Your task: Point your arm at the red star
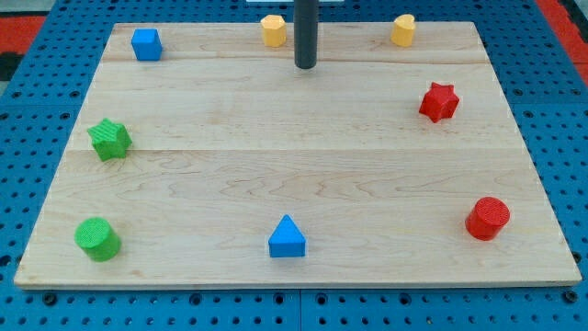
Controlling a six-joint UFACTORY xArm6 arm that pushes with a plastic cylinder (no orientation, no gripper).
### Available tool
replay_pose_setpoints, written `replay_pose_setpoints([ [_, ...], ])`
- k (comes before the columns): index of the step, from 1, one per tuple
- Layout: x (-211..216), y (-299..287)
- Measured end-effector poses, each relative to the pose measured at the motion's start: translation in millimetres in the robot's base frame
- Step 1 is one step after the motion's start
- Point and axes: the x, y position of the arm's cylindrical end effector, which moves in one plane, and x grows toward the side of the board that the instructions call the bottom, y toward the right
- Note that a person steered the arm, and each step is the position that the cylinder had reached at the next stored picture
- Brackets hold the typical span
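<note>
Resting top-centre, my tip, red star right

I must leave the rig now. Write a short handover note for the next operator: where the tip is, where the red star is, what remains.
My tip: near the board's top edge, just right of the yellow hexagonal block, touching no block.
Red star block: toward the view's right, below the second yellow block, standing free.
Done: nothing visible yet.
Left: slide the tip right and slightly down toward the star.

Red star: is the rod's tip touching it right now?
No. My tip sits near the view's top centre beside the yellow block, well left of the red star.
</note>
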Motion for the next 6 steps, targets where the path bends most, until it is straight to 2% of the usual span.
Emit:
replay_pose_setpoints([
  [2, -6, 79],
  [3, 13, 120],
  [6, 34, 173],
])
